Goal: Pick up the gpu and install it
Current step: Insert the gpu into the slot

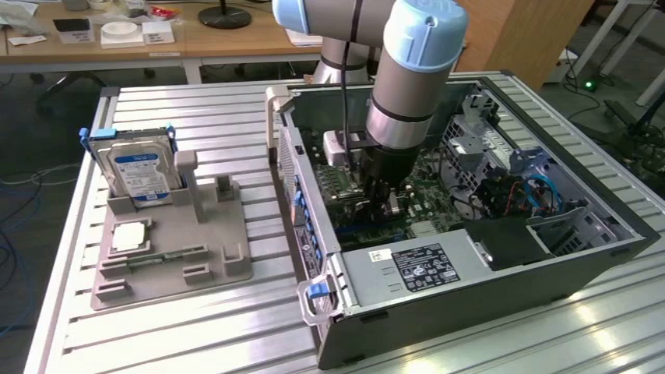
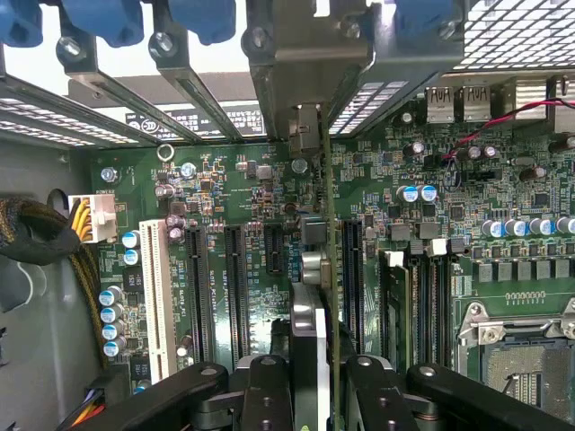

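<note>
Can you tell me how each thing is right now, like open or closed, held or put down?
computer case: side open, motherboard showing.
gpu: held on edge above the motherboard slots.
gripper: shut on the gpu, down inside the case.
hard drive: standing upright in the grey holder.
memory stick: standing on its long edge in the holder.
grey holder: on the table beside the case.
</note>
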Robot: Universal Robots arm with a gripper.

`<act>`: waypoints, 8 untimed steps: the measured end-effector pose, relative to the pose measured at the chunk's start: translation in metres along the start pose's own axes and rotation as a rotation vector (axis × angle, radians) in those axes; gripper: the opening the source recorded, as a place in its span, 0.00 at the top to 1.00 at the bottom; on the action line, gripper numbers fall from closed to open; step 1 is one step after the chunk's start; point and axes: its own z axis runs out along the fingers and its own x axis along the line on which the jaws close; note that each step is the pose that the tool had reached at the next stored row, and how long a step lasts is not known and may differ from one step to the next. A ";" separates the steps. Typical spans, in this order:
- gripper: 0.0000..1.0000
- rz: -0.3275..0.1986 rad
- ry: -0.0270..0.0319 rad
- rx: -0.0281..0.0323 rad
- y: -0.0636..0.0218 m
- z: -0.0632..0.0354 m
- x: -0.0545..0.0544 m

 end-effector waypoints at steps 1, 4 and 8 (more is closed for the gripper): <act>0.72 0.000 0.0000 0.0000 0.0001 0.0001 0.000; 0.72 0.000 0.0001 -0.0001 0.0006 0.0008 0.000; 0.72 0.000 0.0004 -0.0001 0.0014 0.0028 0.000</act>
